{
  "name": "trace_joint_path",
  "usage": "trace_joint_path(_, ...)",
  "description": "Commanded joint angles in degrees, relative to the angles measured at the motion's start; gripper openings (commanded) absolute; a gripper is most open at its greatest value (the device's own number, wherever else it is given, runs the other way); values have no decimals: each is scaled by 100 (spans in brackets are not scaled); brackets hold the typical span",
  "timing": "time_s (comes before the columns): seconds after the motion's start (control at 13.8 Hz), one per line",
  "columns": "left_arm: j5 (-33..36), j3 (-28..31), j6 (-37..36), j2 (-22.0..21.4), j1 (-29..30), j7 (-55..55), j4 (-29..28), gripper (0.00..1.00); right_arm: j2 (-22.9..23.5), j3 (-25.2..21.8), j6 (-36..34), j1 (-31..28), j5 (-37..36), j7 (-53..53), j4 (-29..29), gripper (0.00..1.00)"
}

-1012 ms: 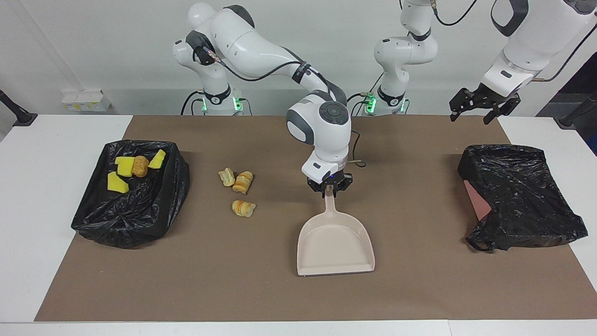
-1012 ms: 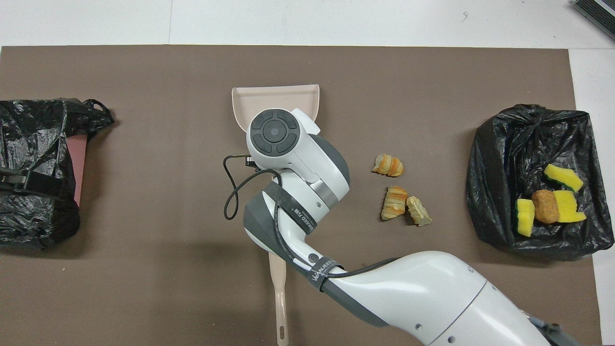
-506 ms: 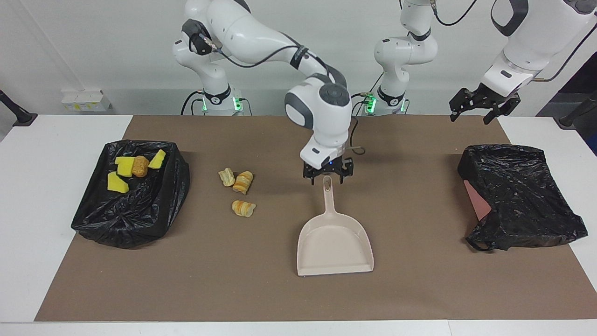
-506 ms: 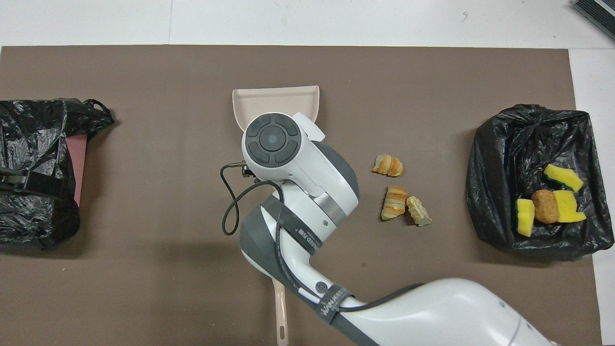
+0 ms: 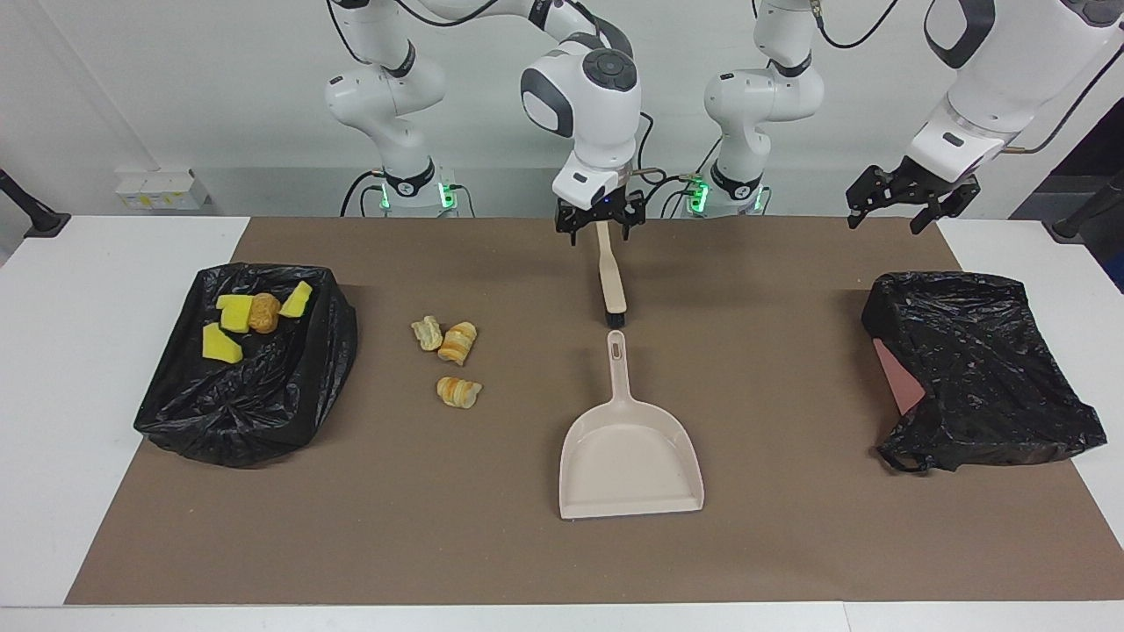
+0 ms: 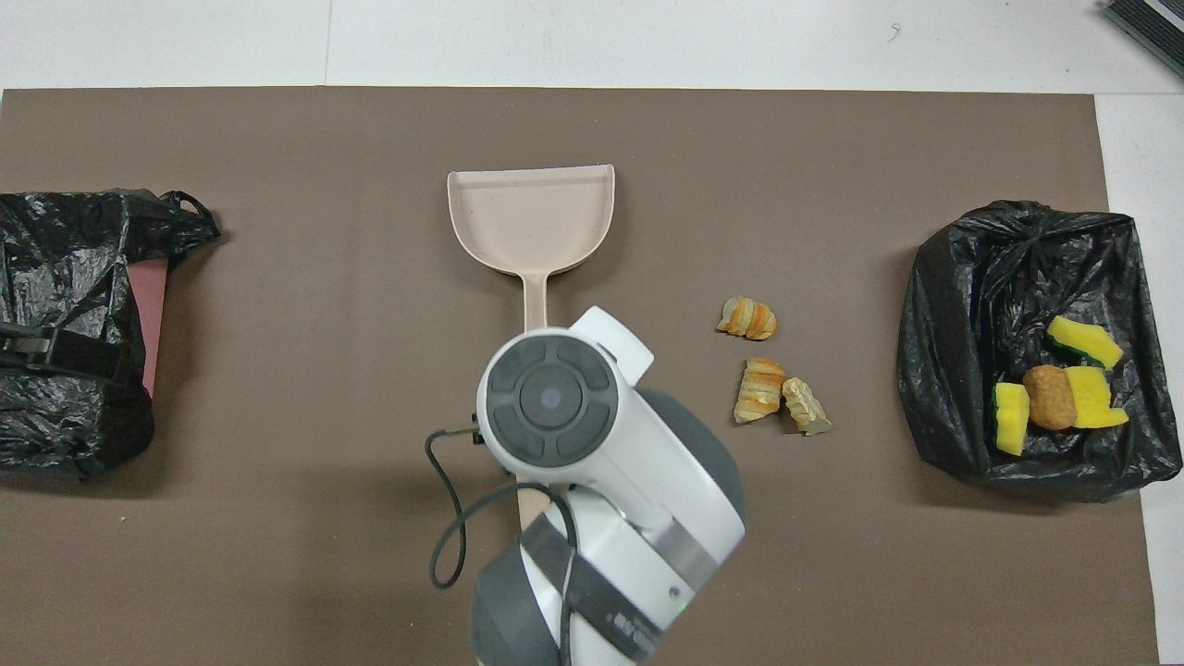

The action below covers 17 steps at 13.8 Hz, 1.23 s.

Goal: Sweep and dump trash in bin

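Three striped bread-like pieces sit unswept on the mat, between the dustpan and the bin, where yellow sponge bits and a brown lump already lie. The right gripper has let go of the dustpan's handle and now hangs open over the brush. The left gripper waits, open.

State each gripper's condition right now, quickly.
Left gripper: open, empty, waiting in the air.
Right gripper: open over the brush, gripping nothing.
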Motion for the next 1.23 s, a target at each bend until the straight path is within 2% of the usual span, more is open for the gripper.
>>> trace_joint_path(0.0,102,17,-4,-52,-23,-56,5,100,-326,-24,719,371,318,29,-1031,100)
trace_joint_path(0.29,102,17,-13,-52,-23,-56,5,100,-204,-24,1633,644,370,329,-1770,100)
trace_joint_path(0.8,102,17,-13,-52,-23,-56,5,100,34,-24,1759,917,370,488,-1789,99)
trace_joint_path(0.87,102,17,-13,-52,-23,-56,5,100,34,-24,1715,917,370,435,-1780,90)
trace_joint_path(0.94,102,17,-13,-52,-23,-56,5,100,34,-24,1679,917,370,409,-1780,77)
trace_joint_path(1.16,41,-96,-13,-52,-138,-74,14,100,69,-24,1627,909,370,408,-1719,33)
